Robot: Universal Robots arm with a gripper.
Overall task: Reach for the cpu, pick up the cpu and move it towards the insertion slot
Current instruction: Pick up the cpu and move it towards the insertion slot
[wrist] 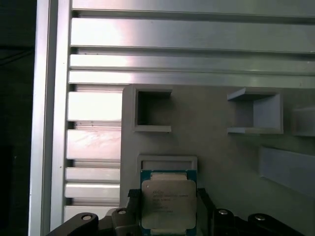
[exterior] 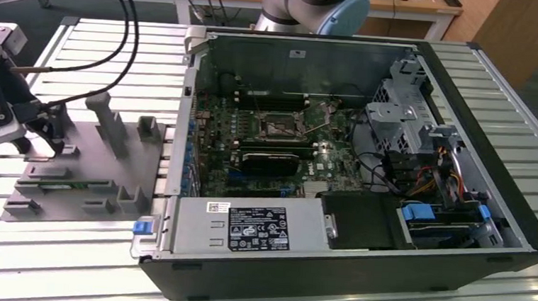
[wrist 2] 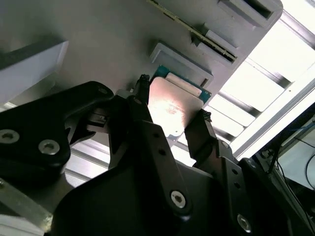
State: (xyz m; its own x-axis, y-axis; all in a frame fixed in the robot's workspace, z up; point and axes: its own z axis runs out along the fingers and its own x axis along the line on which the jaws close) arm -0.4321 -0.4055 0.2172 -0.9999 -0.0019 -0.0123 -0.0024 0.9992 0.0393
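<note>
Second wrist view: I found the gripper [wrist 2: 173,98] closed on the cpu [wrist 2: 170,110], pads [wrist 2: 142,87] at two opposite edges, at the grey fixture [wrist 2: 98,39], well apart from the slot [exterior: 278,128]. I judged it light, rigid, slick-topped, fragile underneath; edges suit gripping.

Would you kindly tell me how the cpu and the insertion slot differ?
The cpu is shiny silver; the slot is black in a silvery frame. The cpu lies on the grey fixture at the gripper; the slot sits inside the computer case. Both are square.
</note>
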